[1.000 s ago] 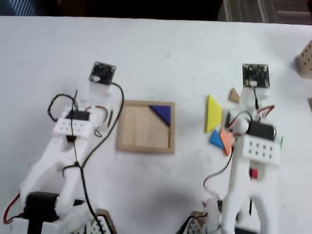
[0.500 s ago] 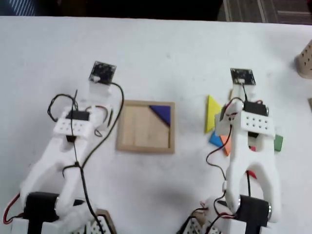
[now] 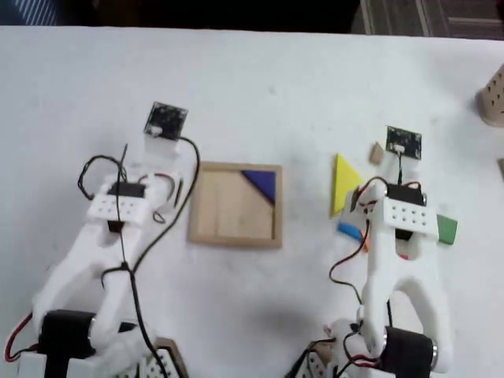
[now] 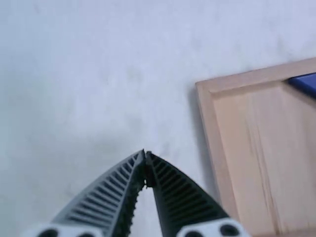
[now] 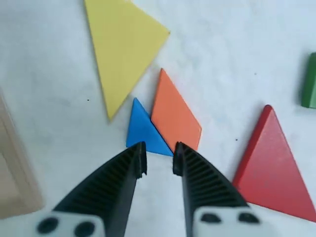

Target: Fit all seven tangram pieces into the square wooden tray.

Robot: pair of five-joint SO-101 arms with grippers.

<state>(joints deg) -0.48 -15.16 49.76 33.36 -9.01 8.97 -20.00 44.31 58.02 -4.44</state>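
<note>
Right end effector point(image 5: 159, 159) has resettled, narrowly parted and empty, over the small blue triangular piece point(image 5: 143, 131) on the desk point(image 3: 276, 87), which I judge my next pick, while the square wooden tray point(image 3: 235, 238) holds one dark-blue triangle point(image 3: 262, 183); left end effector point(image 4: 145, 154) closed.

Green piece point(image 5: 310, 81) cut by the edge, light blue piece point(image 3: 349, 230) partly under arm point(image 3: 398, 236)

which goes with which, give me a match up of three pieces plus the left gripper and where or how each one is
1 dark blue triangle
2 orange piece
3 red triangle
4 left gripper

a shut, over bare table beside the tray
b in a corner of the tray
c against the light blue triangle
d alone on the table, touching nothing

Pairs: 1-b, 2-c, 3-d, 4-a
</note>
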